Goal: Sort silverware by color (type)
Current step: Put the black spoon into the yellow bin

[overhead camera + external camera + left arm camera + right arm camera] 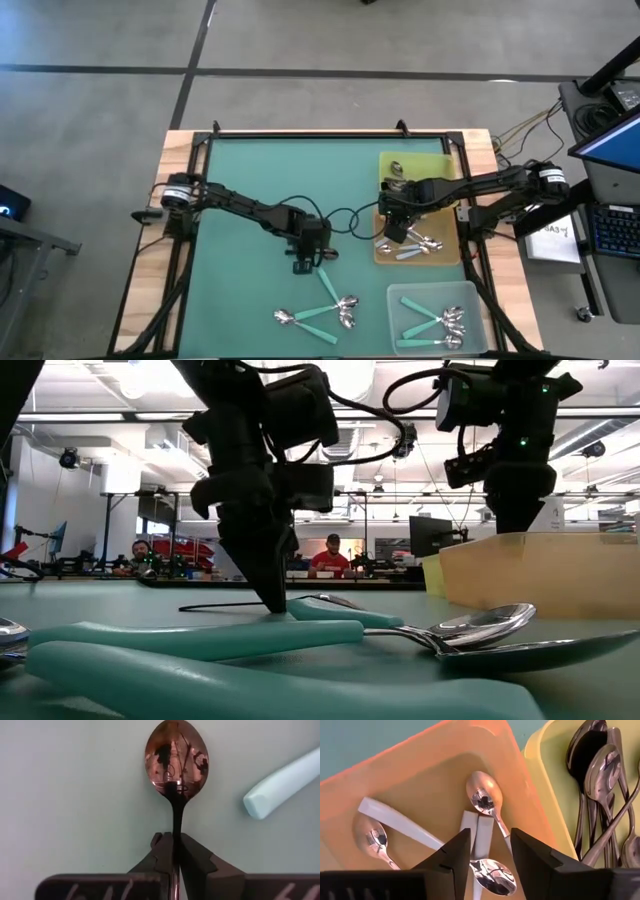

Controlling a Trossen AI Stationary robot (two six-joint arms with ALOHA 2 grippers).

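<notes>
Green mat [250, 190]; left pincer [175, 851] clamps dark-handled spoon [176, 767].

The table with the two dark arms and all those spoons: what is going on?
Spoons are being sorted by handle colour. The left gripper is shut on the thin dark handle of a shiny spoon lying on the green mat. The right gripper hangs open over the orange tray, which holds light-blue-handled spoons. Dark metal spoons fill the yellow tray; teal-handled spoons lie loose.

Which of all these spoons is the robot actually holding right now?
The dark-handled spoon on the green mat: the left gripper is pinched shut on its thin handle. The teal-handled spoons nearby lie untouched.
</notes>
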